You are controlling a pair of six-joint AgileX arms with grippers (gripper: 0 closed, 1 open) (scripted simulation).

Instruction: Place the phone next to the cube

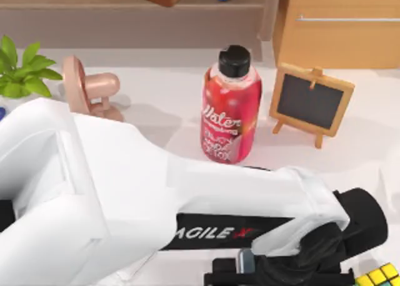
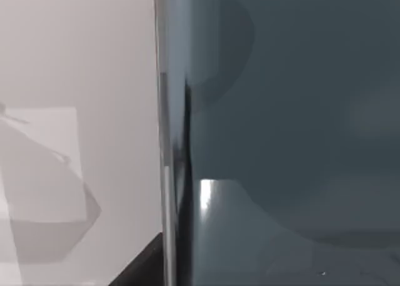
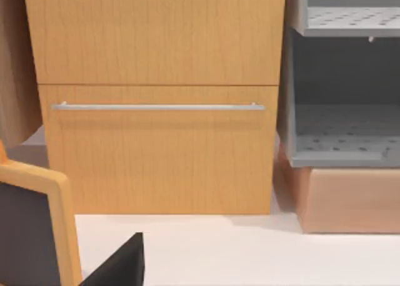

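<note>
My left arm [image 1: 125, 198], a bulky white AgileX arm, sprawls across the lower half of the top view, reaching from the left edge toward the bottom right. Under it lies the pale tabletop [image 1: 162, 105]. Behind the tabletop stands a wooden drawer cabinet [image 3: 156, 98] with a slim metal handle, and beside that a grey perforated shelf unit [image 3: 344, 86].

The red drink bottle [image 1: 230, 108] with a black cap stands upright near the tabletop's middle. To its right a small wood-framed chalkboard [image 1: 311, 102] sits on its easel legs, and to its left a pink rounded object [image 1: 87, 86] lies near a green leafy plant [image 1: 22, 70] at the left edge.

The phone [image 2: 294, 130] appears in the left wrist view as a smooth, glossy blue-grey slab with a thin metallic edge, very close to the camera and over the pale tabletop. In the top view only a small grey sliver of it peeks out at the bottom, by the left gripper [image 1: 275, 275]; the dark jaws sit around that sliver, but I cannot tell whether they are clamped on it.

The cube [image 1: 381, 276] rests at the bottom right corner of the top view, just right of the left gripper, showing yellow and green squares with black grid lines.
</note>
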